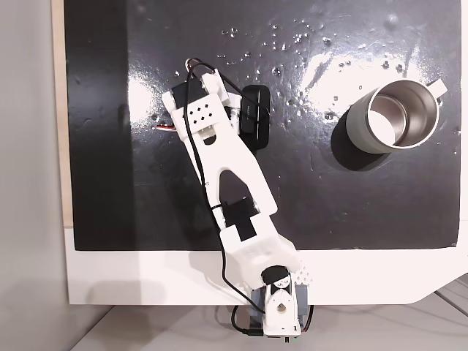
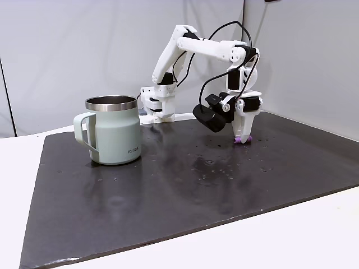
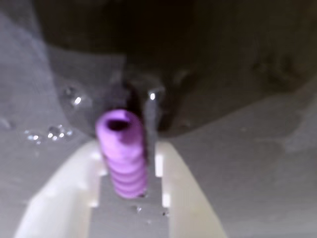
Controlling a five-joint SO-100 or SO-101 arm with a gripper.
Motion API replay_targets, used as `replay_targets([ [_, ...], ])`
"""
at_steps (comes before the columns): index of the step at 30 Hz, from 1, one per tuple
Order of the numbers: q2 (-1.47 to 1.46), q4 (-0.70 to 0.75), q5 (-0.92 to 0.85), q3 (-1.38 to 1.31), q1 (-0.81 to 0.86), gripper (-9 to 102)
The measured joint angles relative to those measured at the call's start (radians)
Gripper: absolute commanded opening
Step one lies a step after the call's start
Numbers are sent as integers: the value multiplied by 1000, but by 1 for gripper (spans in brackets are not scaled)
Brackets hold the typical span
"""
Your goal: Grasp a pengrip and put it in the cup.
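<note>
The pengrip (image 3: 123,152), small, light and soft, sits between the fingers of the hand (image 3: 126,171), which are closing on its ribbed middle.

The white five-joint arm (image 2: 185,47) rises from its base, reaches forward and bends its wrist straight down. Its white two-finger gripper (image 2: 243,136) points at the surface, fingertips low. In the wrist view, the cream fingers (image 3: 64,198) stand slightly parted.

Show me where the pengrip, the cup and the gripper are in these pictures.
pengrip (image 3: 123,156), wrist view, on its ribbed purple side.
cup (image 2: 115,134), a fixed view, on its grey outer wall.
gripper (image 2: 242,134), a fixed view, at the fingertips down by the mat.
</note>
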Motion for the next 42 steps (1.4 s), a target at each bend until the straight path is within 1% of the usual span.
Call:
replay_targets([
  [2,0,5,2,0,0,0],
  [15,17,5,-2,0,9,0],
  [27,331,43,-34,117,35,0],
  [30,396,80,-34,129,72,0],
  [33,446,149,-34,129,130,0],
  [42,568,313,-121,87,402,0],
])
